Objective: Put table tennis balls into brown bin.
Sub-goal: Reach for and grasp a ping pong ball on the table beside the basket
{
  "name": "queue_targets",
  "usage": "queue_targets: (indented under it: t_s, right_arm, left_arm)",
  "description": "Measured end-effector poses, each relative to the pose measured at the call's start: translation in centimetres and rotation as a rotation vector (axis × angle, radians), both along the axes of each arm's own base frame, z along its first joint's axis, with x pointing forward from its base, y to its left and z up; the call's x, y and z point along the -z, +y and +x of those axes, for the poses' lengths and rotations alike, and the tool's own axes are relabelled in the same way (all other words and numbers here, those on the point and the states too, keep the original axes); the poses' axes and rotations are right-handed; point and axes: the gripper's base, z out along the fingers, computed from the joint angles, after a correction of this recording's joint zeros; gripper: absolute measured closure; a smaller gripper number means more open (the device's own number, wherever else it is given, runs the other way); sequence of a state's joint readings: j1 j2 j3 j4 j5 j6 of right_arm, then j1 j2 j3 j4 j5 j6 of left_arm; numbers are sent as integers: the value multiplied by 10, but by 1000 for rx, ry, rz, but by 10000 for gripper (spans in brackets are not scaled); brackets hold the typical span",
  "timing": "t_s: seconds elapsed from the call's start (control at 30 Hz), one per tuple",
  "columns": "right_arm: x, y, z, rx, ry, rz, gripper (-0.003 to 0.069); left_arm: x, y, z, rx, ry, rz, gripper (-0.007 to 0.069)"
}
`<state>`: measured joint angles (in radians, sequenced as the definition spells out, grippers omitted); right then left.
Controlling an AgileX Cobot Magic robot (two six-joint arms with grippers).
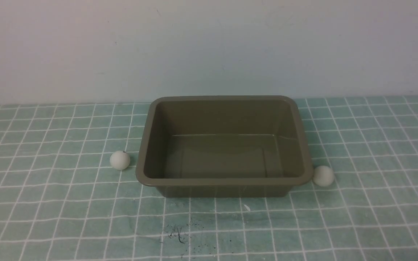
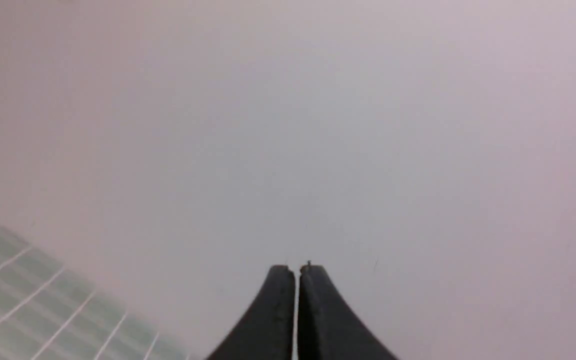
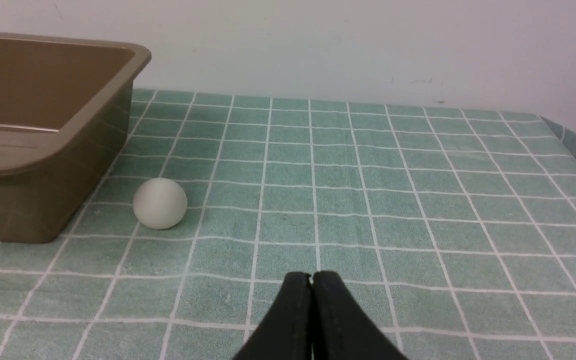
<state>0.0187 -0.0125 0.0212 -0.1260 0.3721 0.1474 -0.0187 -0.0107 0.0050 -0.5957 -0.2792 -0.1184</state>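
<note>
Left gripper (image 2: 296, 270): two matte black fingers with blunt rounded tips, outer edges flaring in a concave curve toward the base, thin pale seam down the middle; surface detail is too blurred to tell. Right gripper (image 3: 311, 275): same build, a matte black pair tapering to blunt tips, plain smooth faces, slightly rough edges along the inner seam. Only the finger ends of either arm show.

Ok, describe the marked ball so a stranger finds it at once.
Find the brown bin on the green checked cloth. A white ball sits left of it, clear of the rim. Unlike the other ball at the bin's right front corner, it has a dark mark on top.
</note>
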Motion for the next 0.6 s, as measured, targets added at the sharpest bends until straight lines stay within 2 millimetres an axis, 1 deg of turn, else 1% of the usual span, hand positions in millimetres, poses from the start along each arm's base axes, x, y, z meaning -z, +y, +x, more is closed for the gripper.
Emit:
queue_targets:
  t_s: [0.07,0.1,0.13,0.17,0.2,0.23,0.27,0.3,0.33,0.4,0.43,0.47,0.5,0.57,0.6]
  right_arm:
    - [-3,2,1,-8,-51,69,671]
    - [-8,3,2,-14,-112,148,671]
    - [-8,3,2,-14,-112,148,671]
    - [-16,4,2,-17,-199,276,671]
    - [-21,4,2,-15,-250,375,671]
    - [-22,4,2,-15,-260,390,671]
    - [-28,3,1,-12,-327,495,671]
    - [-31,2,1,-9,-357,538,671]
    - [-34,0,0,-6,-396,585,671]
    - [-37,-1,-1,0,-437,631,671]
    - [-38,-1,-1,0,-440,632,671]
    - [-38,-2,-1,1,-448,641,671]
    - [-39,-2,-1,2,-459,655,671]
    - [-40,-3,-1,3,-471,677,671]
    - [-40,-3,-1,3,-471,679,671]
  left_arm:
    - [-24,-1,-6,14,-59,2,629]
    - [-42,-4,-8,33,-70,32,629]
    - [-42,-4,-8,33,-70,32,629]
    - [-63,-8,-7,65,-40,78,629]
    - [-83,-13,-1,107,38,133,629]
    - [-85,-14,0,114,53,141,629]
    - [-101,-20,18,171,213,208,629]
    - [-109,-22,24,198,283,244,629]
    - [-114,-25,43,245,438,292,629]
    - [-115,-29,68,317,668,363,629]
    - [-117,-30,73,330,705,374,629]
    - [-114,-31,84,360,794,398,629]
    - [-102,-33,112,430,985,425,629]
    - [-88,-34,135,488,1124,439,629]
    - [-88,-34,137,495,1132,450,629]
